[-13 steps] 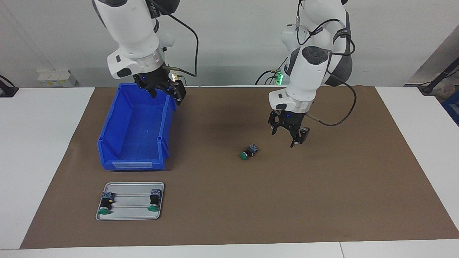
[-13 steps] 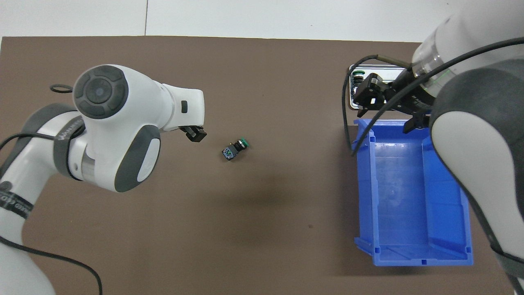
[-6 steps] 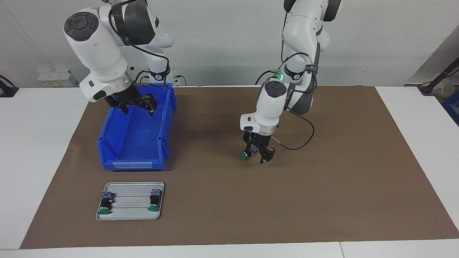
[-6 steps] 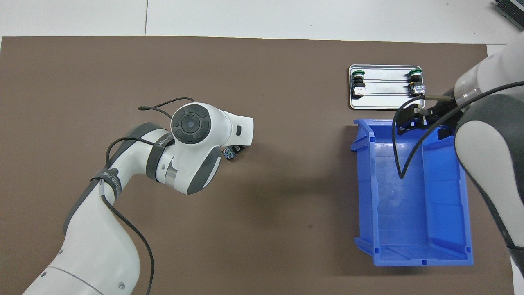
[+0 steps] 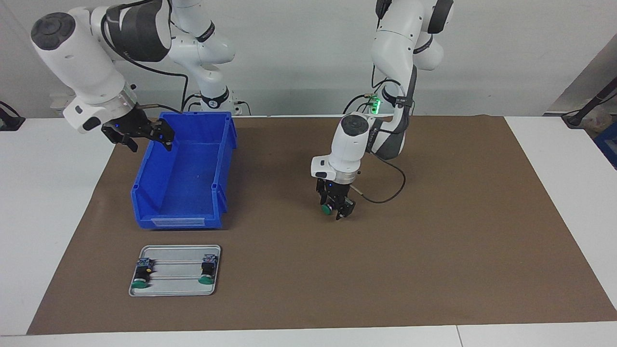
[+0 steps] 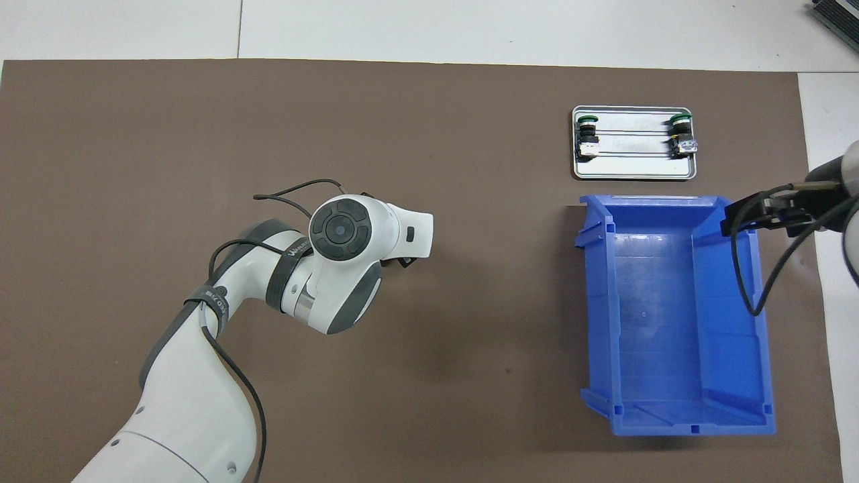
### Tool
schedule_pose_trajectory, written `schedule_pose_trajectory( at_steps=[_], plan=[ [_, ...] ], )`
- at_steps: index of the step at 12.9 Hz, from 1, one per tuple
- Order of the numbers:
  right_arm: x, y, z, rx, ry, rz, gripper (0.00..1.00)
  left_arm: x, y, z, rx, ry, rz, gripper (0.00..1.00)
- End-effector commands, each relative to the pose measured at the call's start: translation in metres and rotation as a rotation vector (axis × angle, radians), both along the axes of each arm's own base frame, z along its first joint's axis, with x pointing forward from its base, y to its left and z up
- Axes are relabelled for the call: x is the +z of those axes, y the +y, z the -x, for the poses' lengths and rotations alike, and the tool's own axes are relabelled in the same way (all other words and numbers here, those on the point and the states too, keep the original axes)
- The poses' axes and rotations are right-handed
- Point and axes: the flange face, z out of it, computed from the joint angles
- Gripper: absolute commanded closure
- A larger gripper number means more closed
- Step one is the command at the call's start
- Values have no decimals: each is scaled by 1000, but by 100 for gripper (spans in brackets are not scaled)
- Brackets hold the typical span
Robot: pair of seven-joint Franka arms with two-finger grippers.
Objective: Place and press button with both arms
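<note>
- Green-capped button (image 5: 328, 208) is sitting between my left claw's (image 5: 336, 210) fingers, down at the brown mat (image 5: 434, 241); I'm closing on it.
- My right claw (image 5: 144, 137) is hanging spread beside the blue bin (image 5: 183, 221).

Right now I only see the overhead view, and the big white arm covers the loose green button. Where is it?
Observer: The button is right under that arm, with the left end effector down around it, low over the mat.
Operator: Is it standing up?
Observer: No. Its green cap sticks out sideways, toward the right arm's end of the table.
Operator: Is the other end effector touching the blue bin?
Observer: No. The right end effector hangs open in the air, above the rim of the blue bin.
</note>
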Motion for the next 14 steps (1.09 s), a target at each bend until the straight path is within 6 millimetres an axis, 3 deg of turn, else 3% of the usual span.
schedule_pose_trajectory(
  at_steps=[1, 3, 4, 5, 6, 10, 12, 14],
  plan=[
    [39, -11, 25, 12, -3, -39, 4, -2, 4, 7, 15, -6, 7, 27],
    [66, -8, 36, 24, -22, -40, 4, -1, 5, 7, 15, 0, 3, 37],
    [67, -9, 38, 22, -22, -41, 4, -1, 4, 7, 18, 0, 4, 52],
    [61, -8, 39, 17, -13, -42, 3, 1, 3, 5, 25, -7, 11, 85],
    [57, -6, 42, 17, -8, -44, 3, 2, 3, 4, 27, -12, 12, 100],
    [45, 13, 40, -9, -7, 22, 3, 32, -1, -17, 28, -90, 58, 100],
    [42, 12, 40, -5, 0, 28, 3, 60, 20, -25, 33, -117, 70, 100],
    [40, 17, 39, 12, 1, 42, 3, 71, 49, -38, 36, -128, 75, 100]
  ],
)
